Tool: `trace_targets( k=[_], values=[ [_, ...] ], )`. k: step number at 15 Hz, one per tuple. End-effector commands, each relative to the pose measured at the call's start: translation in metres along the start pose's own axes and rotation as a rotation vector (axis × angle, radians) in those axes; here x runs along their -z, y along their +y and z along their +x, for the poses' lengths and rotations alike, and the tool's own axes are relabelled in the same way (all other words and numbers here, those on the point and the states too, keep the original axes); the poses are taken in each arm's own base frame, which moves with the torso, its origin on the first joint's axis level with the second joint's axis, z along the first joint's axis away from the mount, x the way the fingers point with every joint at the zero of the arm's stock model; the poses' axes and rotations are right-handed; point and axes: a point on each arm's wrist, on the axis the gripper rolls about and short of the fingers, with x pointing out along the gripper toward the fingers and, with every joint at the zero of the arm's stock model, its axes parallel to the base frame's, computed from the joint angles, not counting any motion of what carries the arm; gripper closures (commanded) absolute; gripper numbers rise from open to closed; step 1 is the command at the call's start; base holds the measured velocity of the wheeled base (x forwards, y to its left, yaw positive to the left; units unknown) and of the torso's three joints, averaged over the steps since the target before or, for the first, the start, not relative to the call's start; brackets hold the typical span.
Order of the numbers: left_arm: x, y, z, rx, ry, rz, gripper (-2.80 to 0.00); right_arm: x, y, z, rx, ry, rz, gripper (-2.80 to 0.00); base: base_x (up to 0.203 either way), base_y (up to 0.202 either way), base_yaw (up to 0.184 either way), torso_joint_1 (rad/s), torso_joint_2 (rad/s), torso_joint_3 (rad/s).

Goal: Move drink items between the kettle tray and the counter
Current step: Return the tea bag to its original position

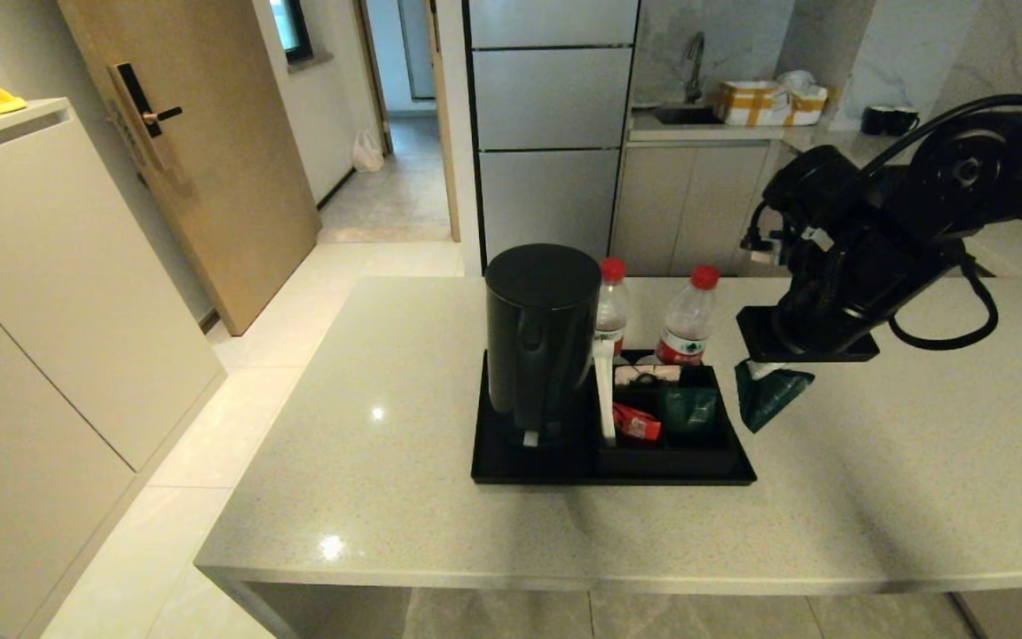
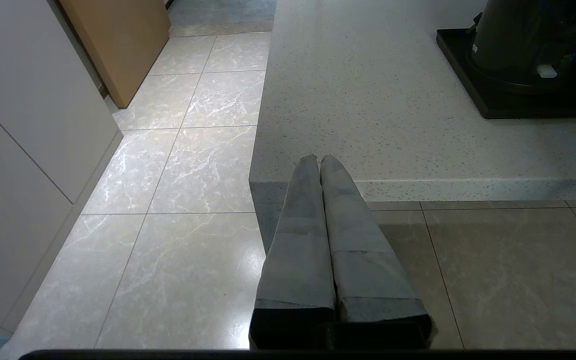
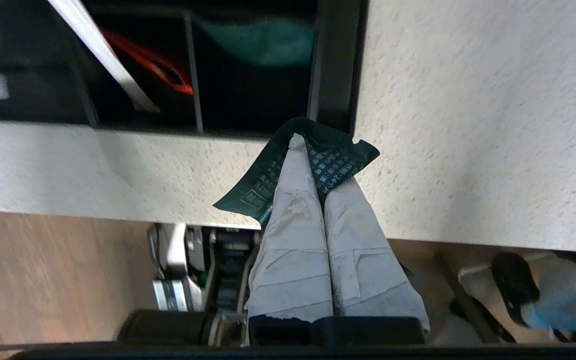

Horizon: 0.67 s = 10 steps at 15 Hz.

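**Green packet held beside the tray, not yet set down**

The right gripper point(image 1: 764, 368) hangs just beside the right rim of the flat black rectangular kettle tray point(image 1: 511, 470), its fingers pinched together on a flat dark green square packet point(image 1: 768, 395). In the right wrist view the packet point(image 3: 328, 160) is clamped between the taped fingertips point(image 3: 298, 150) and appears to hang above the pale beige speckled stone counter point(image 1: 875, 461), close to the tray's edge.

Judging by this, one item is partway through its move: picked up, but not set down. Release seems to be what remains for it.

Everything else sits on the tray: the tall black cylindrical kettle point(image 1: 539, 342) on its base, two clear plastic water bottles with red caps point(image 1: 688, 319) at the back, and the divided black sachet box point(image 1: 680, 435), which holds a red sachet and another green one.

The left gripper point(image 2: 320, 165) is parked below the counter's near edge, fingers closed on nothing.
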Motion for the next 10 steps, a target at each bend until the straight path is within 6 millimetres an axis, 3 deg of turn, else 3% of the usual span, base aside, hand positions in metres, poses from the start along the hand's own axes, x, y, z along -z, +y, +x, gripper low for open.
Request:
trace_targets(
  k=[1,5,10],
  values=[
    [0.000,0.000,0.000,0.000,0.002,0.001,0.00,0.008,0.011,0.018,0.007,0.067,-0.019,0.00,0.000,0.000,0.000,0.000,0.00,0.000],
    [0.000,0.000,0.000,0.000,0.001,0.001,0.00,0.005,0.023,0.051,0.022,0.086,-0.027,0.00,0.000,0.000,0.000,0.000,0.00,0.000],
    [0.000,0.000,0.000,0.000,0.002,0.001,0.00,0.004,0.035,0.070,0.029,0.096,-0.049,0.00,0.000,0.000,0.000,0.000,0.00,0.000]
  ],
)
